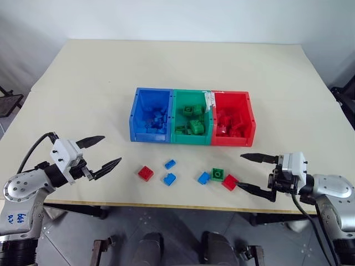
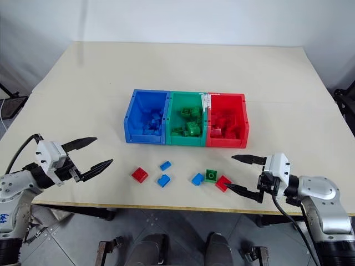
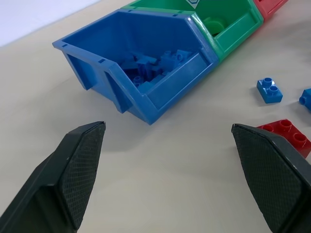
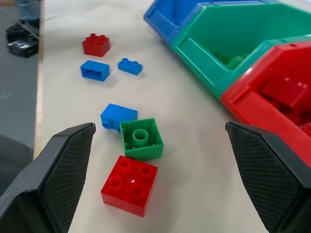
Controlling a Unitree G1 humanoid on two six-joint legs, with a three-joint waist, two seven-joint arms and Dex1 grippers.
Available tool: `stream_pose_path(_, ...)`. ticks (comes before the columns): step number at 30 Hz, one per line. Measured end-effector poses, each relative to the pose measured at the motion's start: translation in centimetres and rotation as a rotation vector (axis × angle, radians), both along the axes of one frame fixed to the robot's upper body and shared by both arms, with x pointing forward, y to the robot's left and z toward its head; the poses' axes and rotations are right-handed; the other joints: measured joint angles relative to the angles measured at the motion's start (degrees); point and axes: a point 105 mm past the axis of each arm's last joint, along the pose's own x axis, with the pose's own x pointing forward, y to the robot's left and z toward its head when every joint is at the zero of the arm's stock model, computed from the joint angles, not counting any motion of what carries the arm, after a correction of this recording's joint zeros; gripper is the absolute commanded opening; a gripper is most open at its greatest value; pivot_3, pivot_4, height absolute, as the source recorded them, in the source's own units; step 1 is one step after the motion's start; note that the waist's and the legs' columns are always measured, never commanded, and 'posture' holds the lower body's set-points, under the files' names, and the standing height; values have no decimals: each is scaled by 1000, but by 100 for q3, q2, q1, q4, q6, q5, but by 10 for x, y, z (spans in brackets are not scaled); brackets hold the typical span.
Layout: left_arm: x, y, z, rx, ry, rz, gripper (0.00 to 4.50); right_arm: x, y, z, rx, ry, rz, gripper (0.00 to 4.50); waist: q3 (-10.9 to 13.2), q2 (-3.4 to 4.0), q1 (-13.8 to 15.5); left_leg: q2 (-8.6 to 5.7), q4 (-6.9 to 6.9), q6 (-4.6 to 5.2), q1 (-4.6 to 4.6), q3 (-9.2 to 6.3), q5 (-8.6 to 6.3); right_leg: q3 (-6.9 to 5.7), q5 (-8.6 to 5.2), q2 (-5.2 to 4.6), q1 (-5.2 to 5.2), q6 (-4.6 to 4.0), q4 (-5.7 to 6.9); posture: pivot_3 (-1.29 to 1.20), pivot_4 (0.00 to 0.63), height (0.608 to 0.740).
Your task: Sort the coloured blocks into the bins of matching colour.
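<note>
Spread wide and empty, both sets of jaws: left gripper (image 1: 100,151) hovering over the near left part of the table (image 1: 83,83), right gripper (image 1: 250,173) low over its near right edge, lower finger just beside a loose red block (image 1: 229,182).

Set in a joined row at mid-table: blue bin (image 1: 150,115) on the left, green bin (image 1: 191,117) in the middle, red bin (image 1: 233,118) on the right, each already loaded with blocks of its own colour.

Scattered on the bare tabletop in front of the bins, six unsorted blocks. Clustered near the right gripper: that red block, a green block (image 1: 217,174) touching or nearly touching it, and a blue block (image 1: 204,178) just beside the green one. Further left: two more blue blocks, one (image 1: 170,164) nearer the bins and one (image 1: 170,179) nearer the table edge, then a second red block (image 1: 146,173) closest to the left gripper yet well apart from it.

Seen along the left gripper's fingers: the blue bin's sloped front and the pile of blue pieces inside.
</note>
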Motion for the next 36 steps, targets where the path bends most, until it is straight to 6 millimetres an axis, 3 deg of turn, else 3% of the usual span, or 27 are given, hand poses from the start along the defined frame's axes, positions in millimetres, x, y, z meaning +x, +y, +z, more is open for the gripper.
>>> stream_pose_path(7, 0, -15, -2, -21, 46, -103, 4420, -5, -12, 8, 8, -45, -98, 4500, 0, 0, 57, 2, 5, 3, -2, 3, -4, 3, 1, 2, 0, 1, -1, 0, 150, 740)
stream_pose_path(14, -21, -83, -16, 32, 152, -462, 4420, -33, -67, 3, -156, 43, -253, 4500, 0, 0, 40, 3, 7, 11, 1, 18, -12, 15, 2, 3, 2, 4, -9, 0, 150, 740)
stream_pose_path(18, -30, -110, -20, 46, 170, -607, 4420, -39, -74, -5, -184, 133, -280, 4500, 0, 1, 4, 15, 4, 7, 12, 33, -14, 33, 2, 16, 2, 4, -8, 0, 150, 740)
stream_pose_path(21, -33, -113, -22, 51, 180, -635, 4420, -41, -62, -3, -161, 165, -260, 4500, 3, 6, 1, 18, 4, 8, 18, 42, -16, 45, 2, 18, 2, 4, -9, 0, 150, 740)
stream_pose_path(24, -33, -111, -22, 56, 180, -632, 4420, -37, -23, 4, -137, 176, -188, 4500, 2, 5, 11, 27, 10, 4, 19, 42, -18, 48, 2, 27, 3, 3, -9, 0, 150, 740)
stream_pose_path(27, -34, -100, -24, 74, 192, -594, 4420, -29, -2, -13, -150, 229, -202, 4500, 2, 3, 30, 25, 11, 8, 16, 42, -27, 50, 2, 28, 1, 3, -13, 0, 150, 740)
stream_pose_path(30, -35, -89, -27, 80, 210, -554, 4420, -25, 12, -30, -147, 288, -218, 4500, 3, 5, 50, 24, 13, 12, 8, 41, -32, 50, 2, 28, -2, 3, -20, 0, 150, 740)
stream_pose_path(33, -41, -84, -29, 85, 228, -533, 4420, -12, 20, -32, -132, 264, -258, 4500, 3, 4, 29, 25, 17, 13, 5, 41, -36, 51, 3, 29, -3, 4, -22, 0, 150, 740)
stream_pose_path(36, -47, -86, -26, 85, 220, -534, 4500, -4, 17, -41, -156, 267, -317, 3895, 3, 6, 28, 27, 13, 12, 5, 41, -36, 50, 3, 31, -5, 4, -22, 0, 150, 740)
